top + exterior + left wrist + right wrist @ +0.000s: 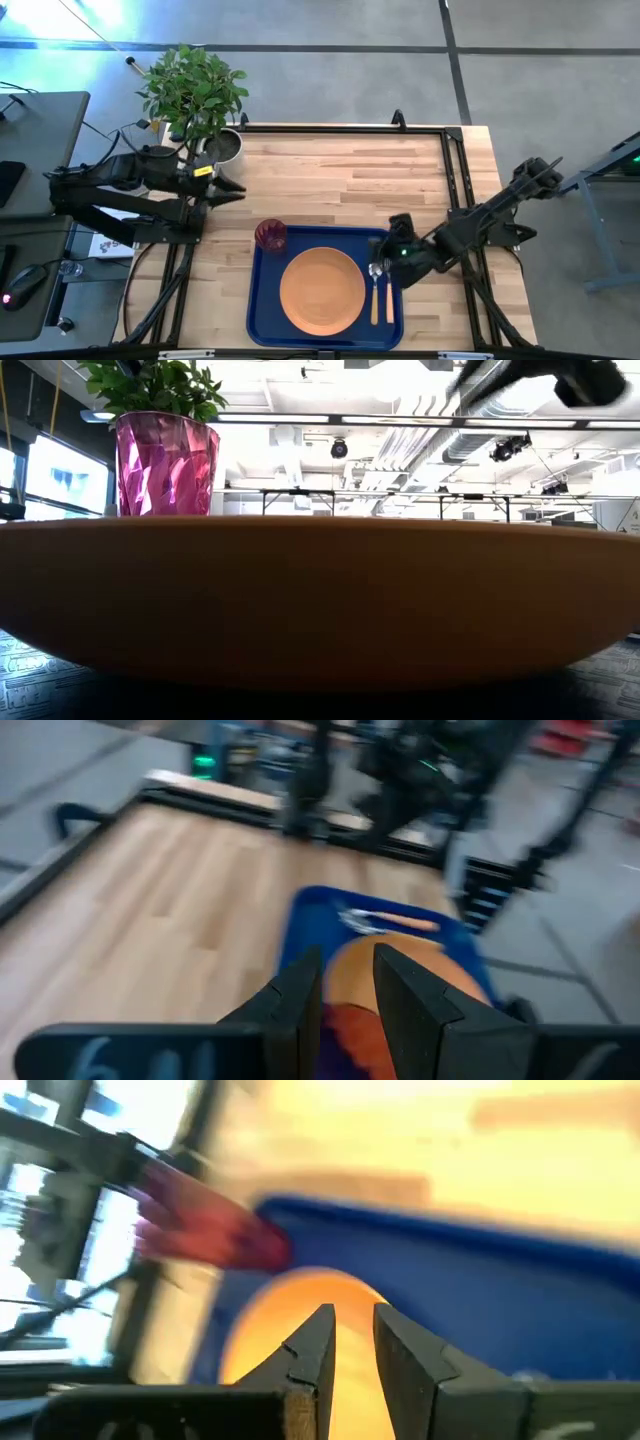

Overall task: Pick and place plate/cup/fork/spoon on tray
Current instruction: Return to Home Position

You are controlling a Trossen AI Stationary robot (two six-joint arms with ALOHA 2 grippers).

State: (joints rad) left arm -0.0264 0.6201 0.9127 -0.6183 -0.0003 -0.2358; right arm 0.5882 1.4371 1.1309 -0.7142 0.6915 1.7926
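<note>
The right gripper reaches high over the blue tray, its fingers only a little apart and holding nothing. The left gripper waits near the plant pot, fingers narrow. The round orange plate sits on the tray, the red cup at a corner, the spoon and fork side by side.

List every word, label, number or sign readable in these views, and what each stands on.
None can be read.
Left wrist view: pale marks on the left tool's housing, too blurred.
High view: yellow tag on the left arm, too small.
Tray, plate, cup: no lettering visible.
</note>
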